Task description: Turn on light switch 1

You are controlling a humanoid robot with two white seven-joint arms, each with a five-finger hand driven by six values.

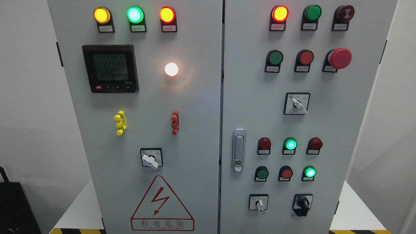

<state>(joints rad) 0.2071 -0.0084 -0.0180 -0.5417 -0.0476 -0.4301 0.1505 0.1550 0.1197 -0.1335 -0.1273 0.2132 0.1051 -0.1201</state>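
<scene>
Cabinet (201,136): 4 rotary switches (150,160); 1 white lamp (171,69) lit; 2 clips (120,122).

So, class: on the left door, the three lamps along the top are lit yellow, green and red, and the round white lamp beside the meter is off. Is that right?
Not quite. The head view shows the round white lamp beside the meter glowing, so it is on. The yellow, green and red top lamps are lit as stated.

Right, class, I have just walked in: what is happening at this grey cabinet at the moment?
Nothing is being handled: no robot hand shows in the head view. The grey two-door electrical cabinet stands shut. The round white lamp on its left door glows, as do several coloured indicator lights. The white rotary selector switch below it is untouched.
</scene>
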